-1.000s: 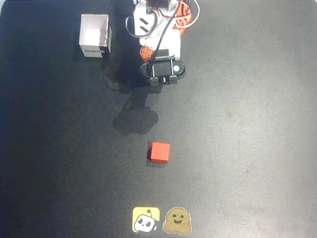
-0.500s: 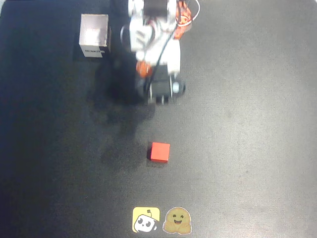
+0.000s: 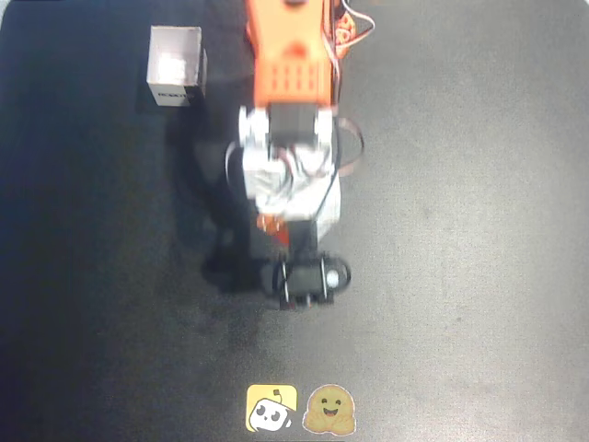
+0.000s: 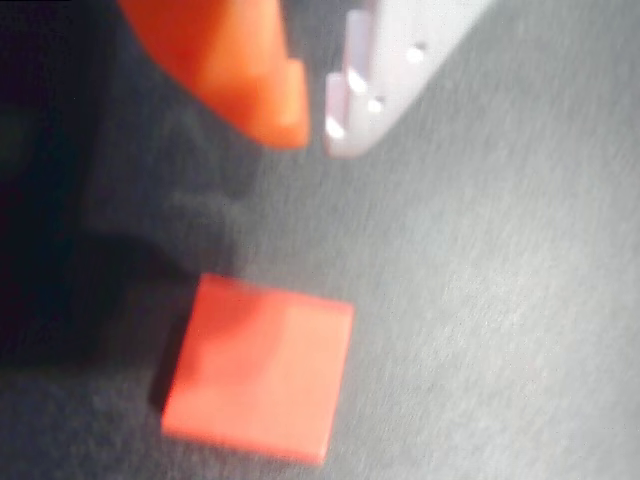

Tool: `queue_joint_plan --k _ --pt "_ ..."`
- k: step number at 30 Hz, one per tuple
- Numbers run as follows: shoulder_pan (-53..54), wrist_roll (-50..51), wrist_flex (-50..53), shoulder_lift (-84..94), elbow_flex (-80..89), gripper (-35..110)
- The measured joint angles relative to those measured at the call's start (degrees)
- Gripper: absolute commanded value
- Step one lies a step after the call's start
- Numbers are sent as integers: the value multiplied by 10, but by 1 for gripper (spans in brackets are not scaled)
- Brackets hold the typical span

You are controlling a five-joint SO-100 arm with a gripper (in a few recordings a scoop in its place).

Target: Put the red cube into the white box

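Overhead, the white box [image 3: 175, 66] sits upper left. Wrist view: the red cube [image 4: 260, 368] lies flat on the dark table [image 4: 520, 300], lower centre — the gripper [image 4: 315, 125] above it, fingers nearly together, holding nothing.

one red cube [image 4: 258, 368], one white box [image 3: 176, 66], two stickers [image 3: 301, 409]

Overhead: arm [image 3: 287, 147] blurred, covers red cube. Wrist: tool [image 4: 315, 125] tips blurred, perhaps nearly closed.
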Motion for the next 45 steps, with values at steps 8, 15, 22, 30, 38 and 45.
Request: queue_joint_plan --k 8,15,22,30,38,45 --pt "-16 22 -27 -86 -35 28" --pt "-25 55 -76 -133 -40 27" --pt "-25 73 -96 -159 -41 26" --pt "-33 90 -129 -190 -41 23" --pt "-30 95 -155 -211 -41 0" --pt "-30 110 -158 -212 -41 0"
